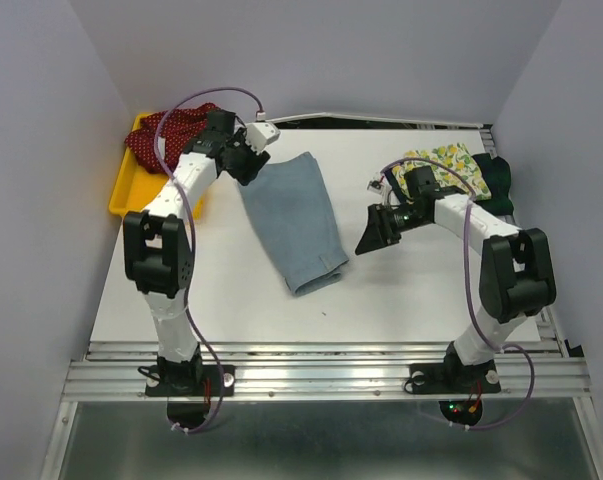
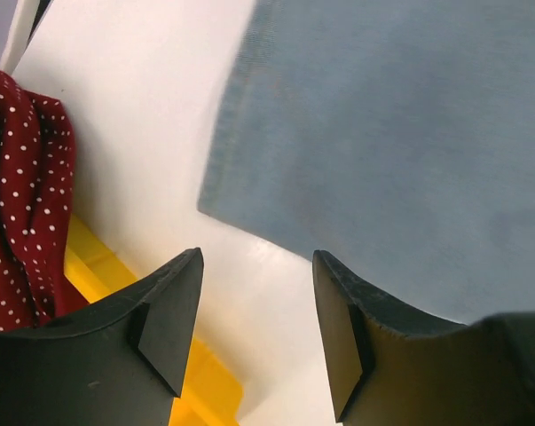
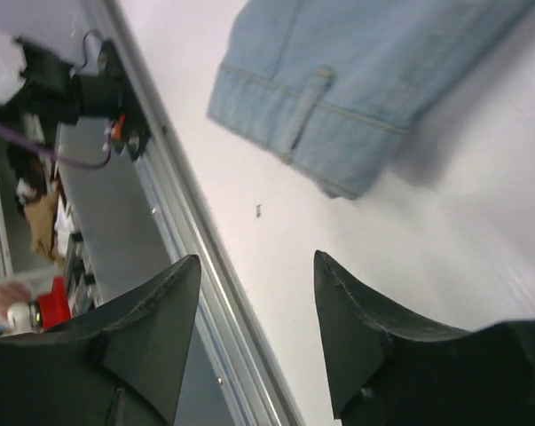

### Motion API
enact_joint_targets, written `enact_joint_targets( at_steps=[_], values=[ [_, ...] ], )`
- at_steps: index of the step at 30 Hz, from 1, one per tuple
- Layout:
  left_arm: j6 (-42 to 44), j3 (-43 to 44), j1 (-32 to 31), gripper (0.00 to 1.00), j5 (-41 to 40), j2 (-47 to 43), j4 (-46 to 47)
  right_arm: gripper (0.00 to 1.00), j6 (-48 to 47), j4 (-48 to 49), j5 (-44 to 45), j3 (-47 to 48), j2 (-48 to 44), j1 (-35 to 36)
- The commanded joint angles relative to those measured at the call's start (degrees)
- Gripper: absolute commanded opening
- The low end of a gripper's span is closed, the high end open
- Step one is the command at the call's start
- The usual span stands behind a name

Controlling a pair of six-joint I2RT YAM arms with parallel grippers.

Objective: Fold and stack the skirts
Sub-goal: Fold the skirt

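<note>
White table bears a light-blue denim skirt, lying flat

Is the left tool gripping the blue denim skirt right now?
No, the left tool is open over the table, with the denim skirt lying ahead of it, ungripped.

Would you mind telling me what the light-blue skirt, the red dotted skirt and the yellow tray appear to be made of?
The light-blue skirt looks like matte denim: fine woven texture, stitched seams and a belt loop at its waistband. The red dotted skirt seems a thin, soft woven cloth, judging by its loose folds. The yellow tray looks like smooth, slightly glossy moulded plastic.
</note>
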Motion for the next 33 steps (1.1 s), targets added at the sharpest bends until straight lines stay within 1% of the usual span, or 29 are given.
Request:
enact_joint_targets(
  at_steps=[1,2,3,4,6,10,11,13,14,15,17,19,25,26,27,28,29,33],
  values=[
    [-0.4,-11.6,-2.9,0.64,7.2,-13.2,-0.6,0.53,9.1,13.5,9.7,0.0,-1.4,-1.4],
    [0.2,-14.4,-3.9,0.64,7.2,-16.4,-0.7,0.51,12.2,15.9,11.5,-1.3,-1.3,-1.4],
    [0.7,-19.5,-6.1,0.64,7.0,-17.8,-0.9,0.5,13.3,17.9,13.1,-1.7,-0.2,-1.4],
    [1.0,-22.0,-7.3,0.64,6.7,-19.1,-0.9,0.49,14.4,20.7,13.4,-1.8,0.6,-1.4],
    [1.8,-27.5,-10.4,0.64,6.1,-22.6,-1.0,0.44,17.1,23.4,14.1,-2.1,2.1,-1.4],
    [-0.2,-31.6,-14.1,0.64,5.8,-27.2,-0.8,0.39,20.5,26.7,11.8,-5.1,4.7,-1.4],
    [-0.5,-32.3,-16.7,0.64,5.0,-28.8,-0.1,0.37,22.0,27.6,11.3,-6.1,5.1,-1.4],
    [-1.0,-34.4,-19.7,0.64,1.9,-30.3,1.4,0.36,23.3,29.6,9.9,-9.2,5.5,-1.4],
    [-1.1,-35.2,-22.6,0.64,0.8,-31.7,3.4,0.36,24.7,30.2,9.3,-10.2,6.0,-1.4],
    [-1.1,-36.0,-24.1,0.65,-0.2,-32.2,4.5,0.36,25.5,31.0,8.7,-11.1,6.3,-1.4],
    [-1.3,-38.4,-28.3,0.66,-4.3,-32.8,7.4,0.36,28.1,33.6,7.0,-13.4,6.6,-1.4],
    [-1.0,-40.0,-30.8,0.67,-8.2,-31.7,8.5,0.36,29.8,36.4,5.8,-15.0,6.7,-1.4],
    [-0.4,-43.1,-38.4,0.7,-15.0,-30.1,13.1,0.43,35.0,40.8,2.6,-17.7,7.0,-1.4],
    [-0.4,-43.1,-39.1,0.7,-16.9,-29.5,13.4,0.46,35.7,40.8,2.4,-18.2,6.8,-1.4],
    [-0.3,-43.0,-39.7,0.7,-18.0,-29.1,13.6,0.47,36.5,43.2,2.1,-19.2,6.7,-1.4],
    [-0.3,-42.8,-40.3,0.7,-18.4,-28.6,13.6,0.48,37.1,43.7,2.0,-19.8,6.6,-1.4],
    [-0.3,-42.6,-41.1,0.7,-19.6,-27.7,13.6,0.51,37.5,44.3,1.9,-20.4,6.4,-1.4],
    [0.2,-42.1,-42.1,0.71,-21.4,-25.7,13.5,0.55,40.0,47.9,2.2,-24.0,5.9,-0.8]
  ],
)
